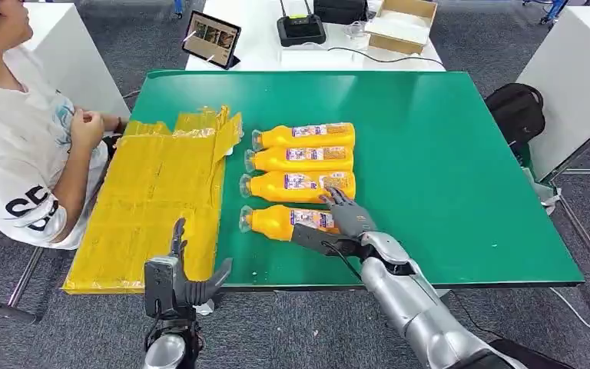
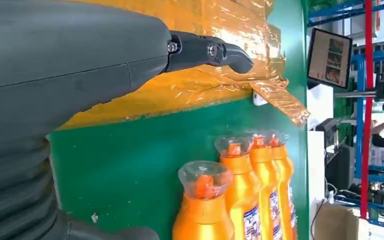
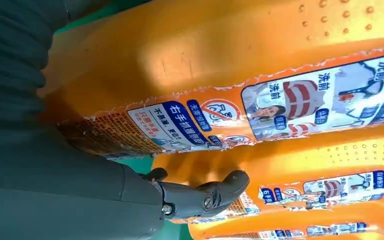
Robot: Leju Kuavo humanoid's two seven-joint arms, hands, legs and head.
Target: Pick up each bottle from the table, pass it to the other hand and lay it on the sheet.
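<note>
A: Green table [image 1: 461,177], a seated person [image 1: 15,138] past the robot's left side. From the head view, where is the work?

B: Four orange bottles lie in a row. The right hand [image 1: 344,219] drapes over the base end of the nearest bottle [image 1: 280,221], fingers spread around it, not yet clamped. Its long axis runs crosswise, cap toward the yellow sheet [image 1: 154,200].

A: And the left wrist view?

B: The left hand [image 2: 65,75] waits open, the sheet just beyond it.

A: Right wrist view?

B: The label sits directly under the palm, so the right hand is nearer.
</note>
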